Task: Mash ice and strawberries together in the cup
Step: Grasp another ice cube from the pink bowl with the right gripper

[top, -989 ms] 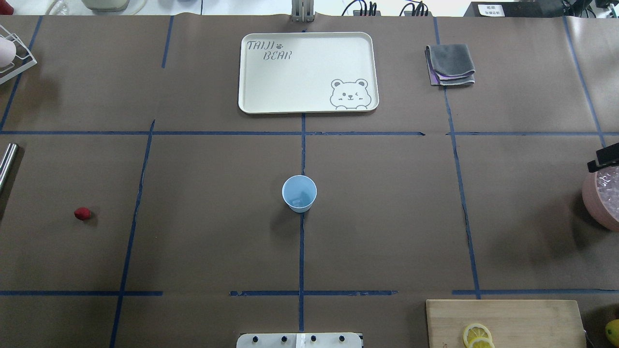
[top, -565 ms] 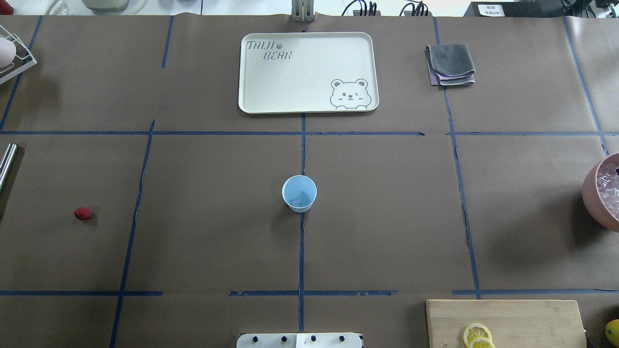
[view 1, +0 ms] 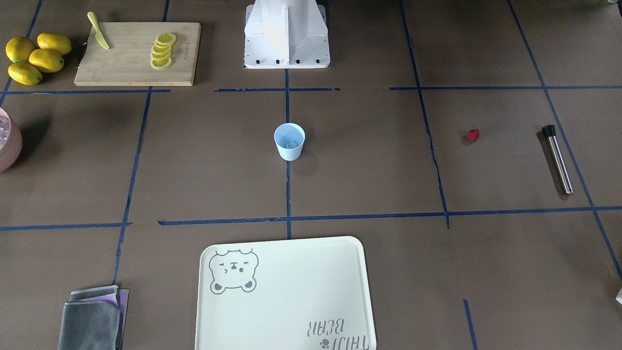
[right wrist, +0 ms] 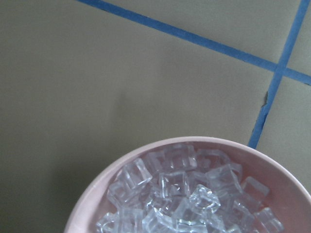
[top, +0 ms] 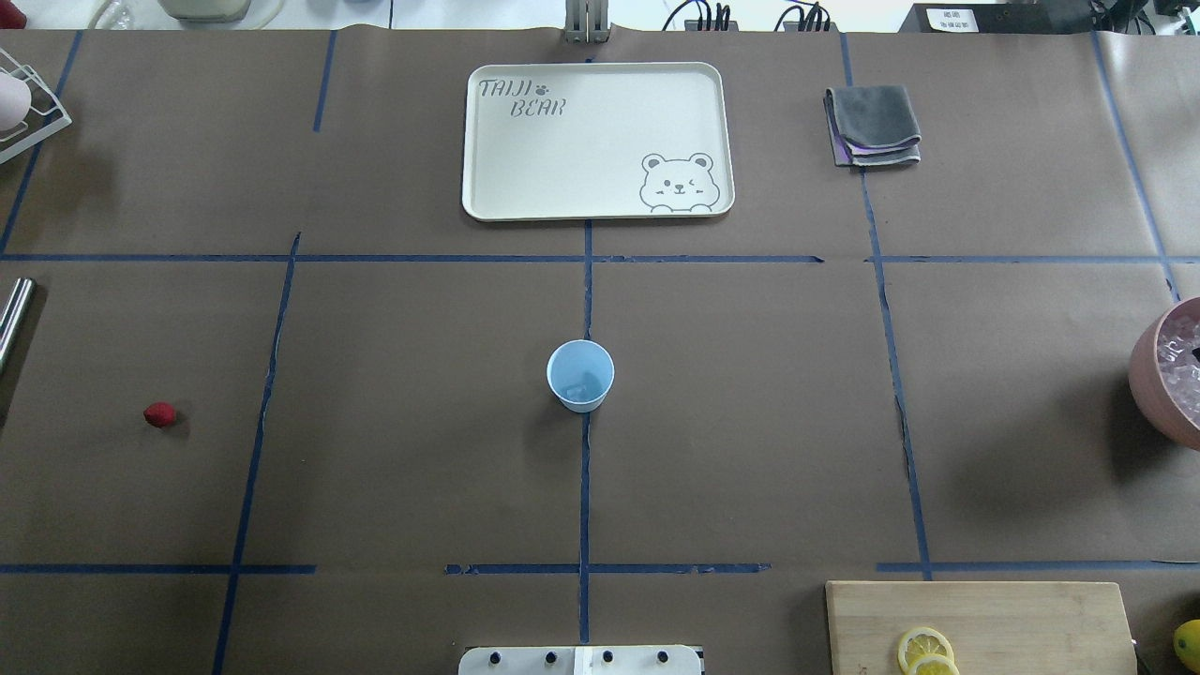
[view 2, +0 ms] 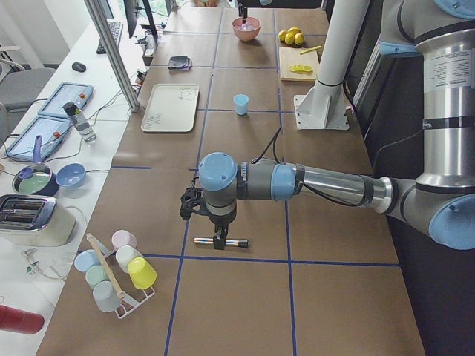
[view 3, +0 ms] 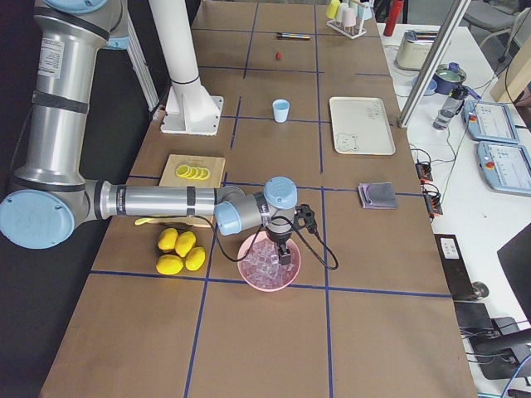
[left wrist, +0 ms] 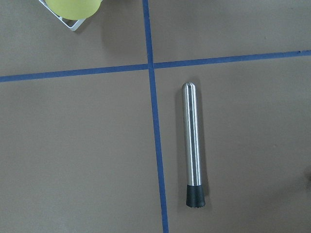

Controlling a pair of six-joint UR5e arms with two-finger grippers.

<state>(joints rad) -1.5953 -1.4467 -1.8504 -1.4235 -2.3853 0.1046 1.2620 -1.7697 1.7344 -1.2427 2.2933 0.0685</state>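
The pale-blue cup (top: pixel 580 375) (view 1: pixel 289 141) stands upright at the table's centre, with a faint chunk of ice (top: pixel 587 382) inside. More ice (right wrist: pixel 180 194) fills a pink bowl (top: pixel 1167 375) (view 3: pixel 265 264) at the right edge. The strawberry (top: pixel 159 414) (view 1: pixel 473 135) lies alone on the left. My right gripper (view 3: pixel 282 253) hangs over the bowl's ice; I cannot tell if it is open. My left gripper (view 2: pixel 217 237) hovers just above a steel muddler (left wrist: pixel 193 145) (view 1: pixel 558 159); its state is unclear too.
A white bear tray (top: pixel 595 141) and a folded grey cloth (top: pixel 874 125) lie at the far side. A cutting board (top: pixel 984 623) with lemon slices (top: pixel 923 649) sits near right, whole lemons (view 1: pixel 34 57) beside it. A rack of cups (view 2: pixel 115 274) stands at the left end.
The black part of my right gripper above the pink bowl has slid out of the overhead view's right edge. Cup, strawberry and muddler have not moved.
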